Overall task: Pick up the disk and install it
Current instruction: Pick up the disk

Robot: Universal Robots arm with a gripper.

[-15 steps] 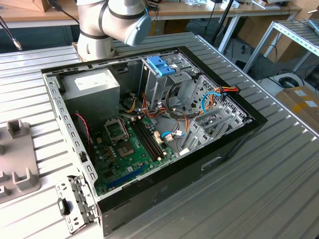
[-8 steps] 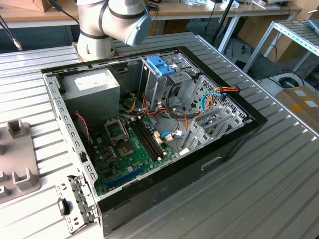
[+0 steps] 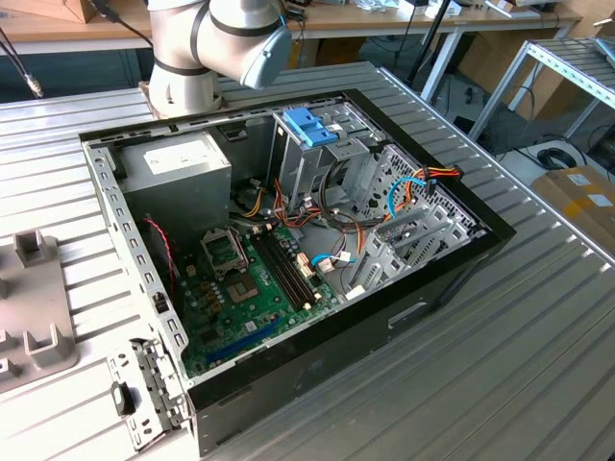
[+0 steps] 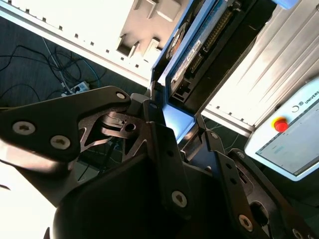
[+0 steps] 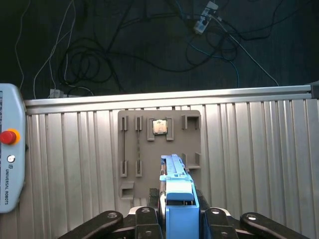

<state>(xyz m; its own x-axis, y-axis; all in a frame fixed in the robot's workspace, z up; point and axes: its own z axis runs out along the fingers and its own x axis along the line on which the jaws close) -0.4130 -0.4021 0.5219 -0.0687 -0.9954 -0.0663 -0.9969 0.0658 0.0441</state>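
My gripper (image 5: pixel 178 211) is shut on the disk (image 5: pixel 175 185), a flat drive in a blue plastic carrier that sticks out from between the fingers. In the second wrist view the disk (image 4: pixel 197 47) is seen edge-on, with its black body, white label and blue frame, clamped in the gripper (image 4: pixel 179 127) by a finger (image 4: pixel 162 149) on each side. It hangs in the air above a grey fixture plate (image 5: pixel 134 149) on the ribbed metal table (image 5: pixel 259 149). In the exterior view, the open computer case (image 3: pixel 452 279) lies on the table.
Inside the case are a metal drive cage with a blue bracket (image 3: pixel 312 125) on top, a grey power-supply box (image 3: pixel 178 168), the motherboard (image 3: pixel 245 288) and loose cables. The fixture plate holds a small chip (image 5: pixel 159 127). A teach pendant (image 5: pixel 10 159) lies nearby. The arm's base (image 3: pixel 183 77) stands behind the case.
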